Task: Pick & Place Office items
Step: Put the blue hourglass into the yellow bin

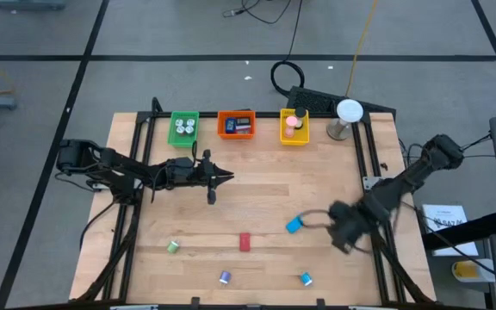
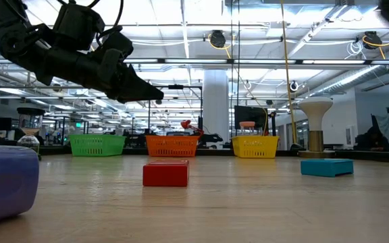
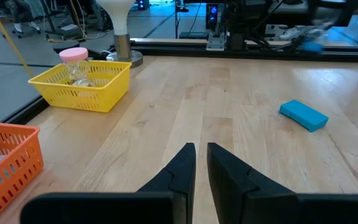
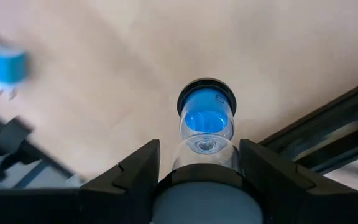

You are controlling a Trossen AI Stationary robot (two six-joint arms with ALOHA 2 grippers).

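My right gripper (image 1: 344,227) hangs over the table's right part, near its right rail, shut on a small hourglass with blue sand inside and a black cap (image 4: 206,113) at each end. A blue block (image 1: 294,225) lies just to its left. On the wood also lie a red block (image 1: 244,242), a green roll (image 1: 172,246), a purple roll (image 1: 225,277) and a blue roll (image 1: 306,278). My left gripper (image 1: 228,178) hovers shut and empty over the table's middle, pointing right. My right gripper pinches the hourglass's clear upper end (image 4: 204,149) between its two fingers (image 4: 135,171), one on each side. The fingers point steeply down from above. The hourglass hangs below them, clear of the table, one black-capped end toward the wood.
At the far edge stand a green tray (image 1: 183,128), an orange tray (image 1: 236,125) and a yellow tray (image 1: 294,127), each with items inside. A white ball on a stand (image 1: 348,116) is to their right. Black rails (image 1: 364,164) run along the table's sides.
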